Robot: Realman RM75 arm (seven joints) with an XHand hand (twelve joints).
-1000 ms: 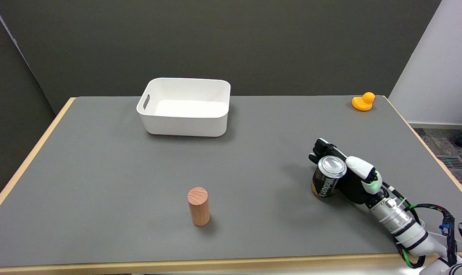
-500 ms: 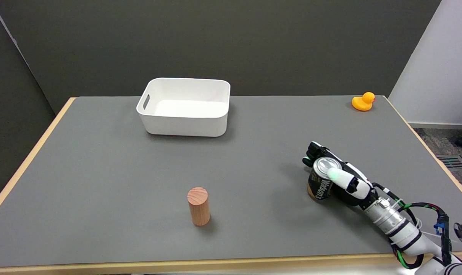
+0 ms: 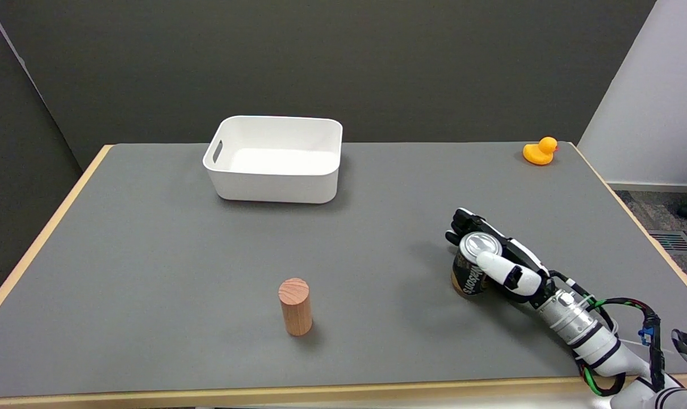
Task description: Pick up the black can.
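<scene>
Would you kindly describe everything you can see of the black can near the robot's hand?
The black metal drink can is roughly upright at the grey table, towards its right side, leaning slightly. It has a shiny silver lid, a dark body with white lettering running along its side, and a gold-brown band at the base. The black-and-white right hand grips it: dark fingers wrap behind the far side and a white thumb lies across the lid's near edge. Whether its base has left the table cannot be told.
</scene>
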